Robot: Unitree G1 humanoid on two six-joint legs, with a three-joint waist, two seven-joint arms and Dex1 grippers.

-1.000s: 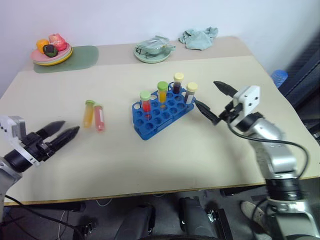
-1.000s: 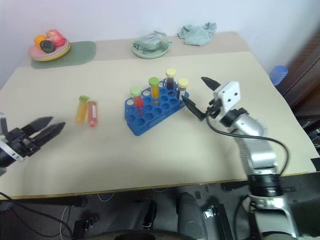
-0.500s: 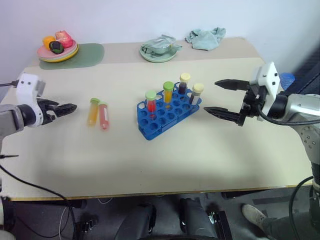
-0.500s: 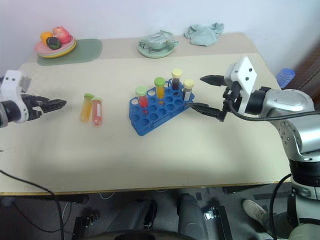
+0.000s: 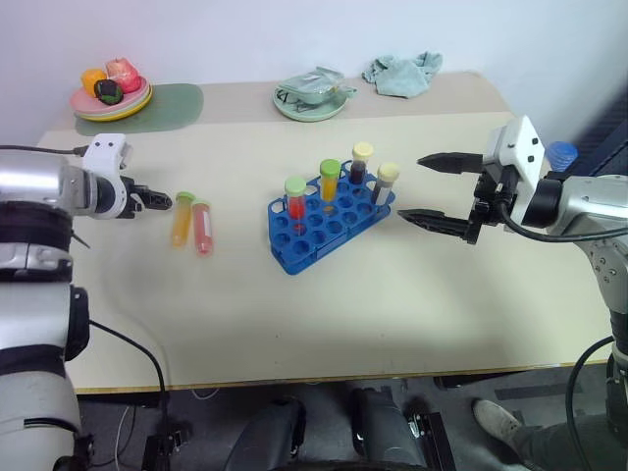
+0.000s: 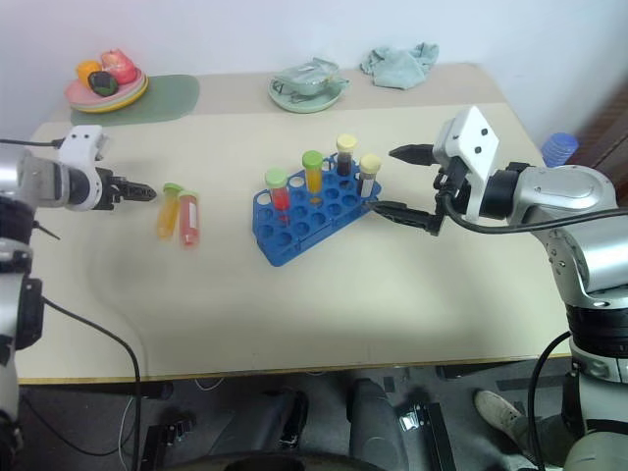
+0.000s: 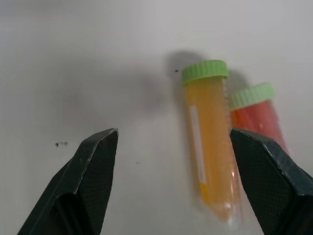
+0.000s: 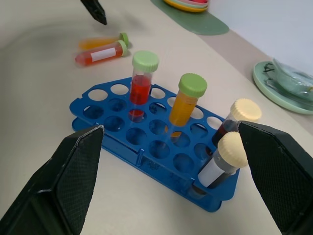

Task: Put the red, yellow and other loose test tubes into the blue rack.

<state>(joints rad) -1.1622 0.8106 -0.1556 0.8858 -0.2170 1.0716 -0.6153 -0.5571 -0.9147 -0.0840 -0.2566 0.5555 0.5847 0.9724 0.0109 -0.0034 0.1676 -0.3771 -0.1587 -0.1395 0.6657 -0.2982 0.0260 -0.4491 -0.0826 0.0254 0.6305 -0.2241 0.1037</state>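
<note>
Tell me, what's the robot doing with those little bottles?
It is sorting capped plastic test tubes into a bright blue plastic rack. Four tubes already stand in the rack. Two green-capped ones, a yellow-orange tube and a pinkish-red tube, lie on the beige table. The left gripper, jaws open, hovers near them. The right gripper waits open beside the rack.

Blue rack; loose tubes: yellow-orange liq. w/ green cap, pinkish-red w/ green cap; beige table.
</note>
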